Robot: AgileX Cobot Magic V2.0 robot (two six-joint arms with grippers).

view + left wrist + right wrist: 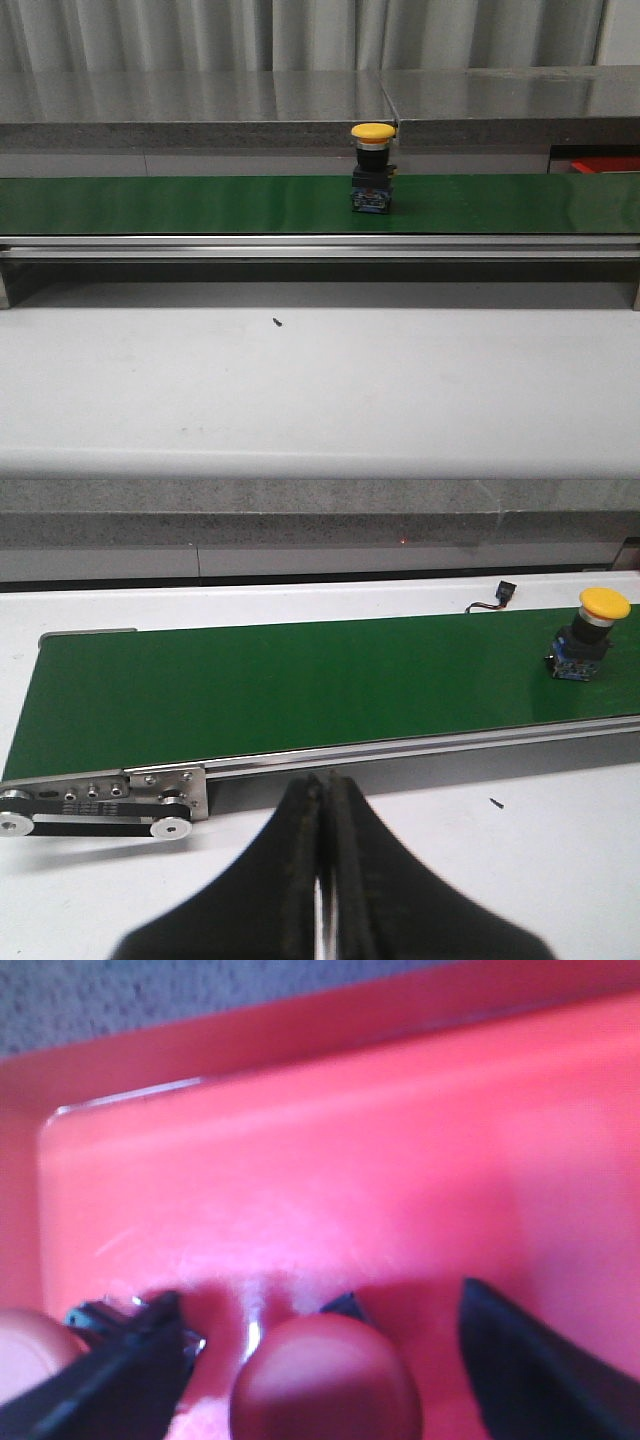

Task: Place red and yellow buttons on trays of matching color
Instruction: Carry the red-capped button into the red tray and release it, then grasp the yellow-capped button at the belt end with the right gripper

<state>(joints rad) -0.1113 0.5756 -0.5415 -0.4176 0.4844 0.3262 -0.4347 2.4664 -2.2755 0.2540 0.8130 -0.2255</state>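
Front view: a yellow button [373,166] stands upright on the green conveyor belt [180,205], right of center. Left gripper [322,880] hovers over the counter [480,870], jaws pressed together. Right gripper [320,1355] sits spread apart around what looks like a red button [325,1380] in the red tray [330,1170].

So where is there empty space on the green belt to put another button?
The green belt is bare from its roller end up to the yellow button, and again past it. The white table in front holds only a tiny dark speck. The red tray is mostly bare.
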